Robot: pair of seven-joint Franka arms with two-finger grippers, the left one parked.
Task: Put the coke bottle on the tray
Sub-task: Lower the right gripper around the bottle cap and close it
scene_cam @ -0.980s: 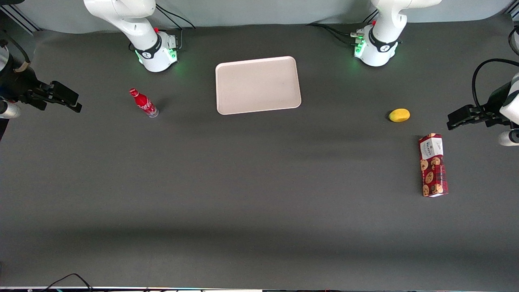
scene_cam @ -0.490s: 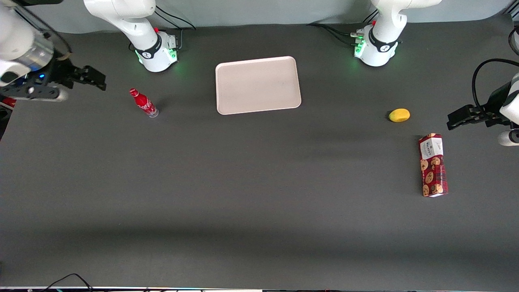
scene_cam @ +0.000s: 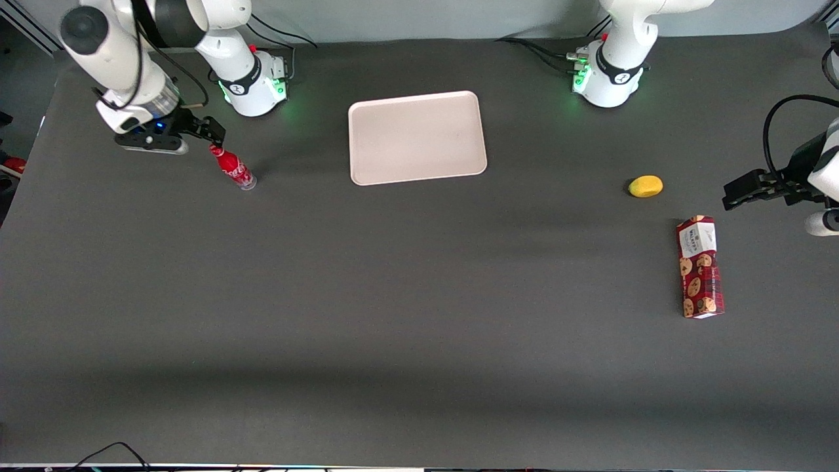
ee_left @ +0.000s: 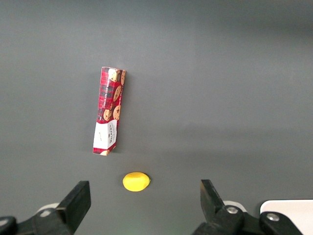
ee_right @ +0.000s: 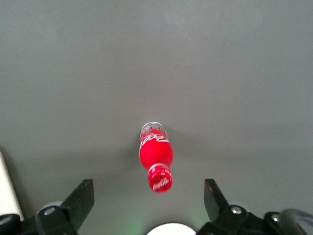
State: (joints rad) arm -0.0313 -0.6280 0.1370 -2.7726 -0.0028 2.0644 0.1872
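Dark bench (scene_cam: 393,295): gripper (scene_cam: 211,133) spread wide above upright coke bottle (scene_cam: 232,167), lined up for grasp; tray (scene_cam: 417,136) waits nearby.

One coke bottle (scene_cam: 233,168), one tray (scene_cam: 417,137), one cookie box (scene_cam: 700,267), one lemon (scene_cam: 645,186).

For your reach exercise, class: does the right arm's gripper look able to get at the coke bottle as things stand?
Probably yes: the gripper hangs open just above the upright coke bottle, whose cap shows between its fingers, with nothing beside it.

arm (scene_cam: 124,59): glossy white, black joint band | pincer (scene_cam: 213,134): black, above bottle cap | base: green light
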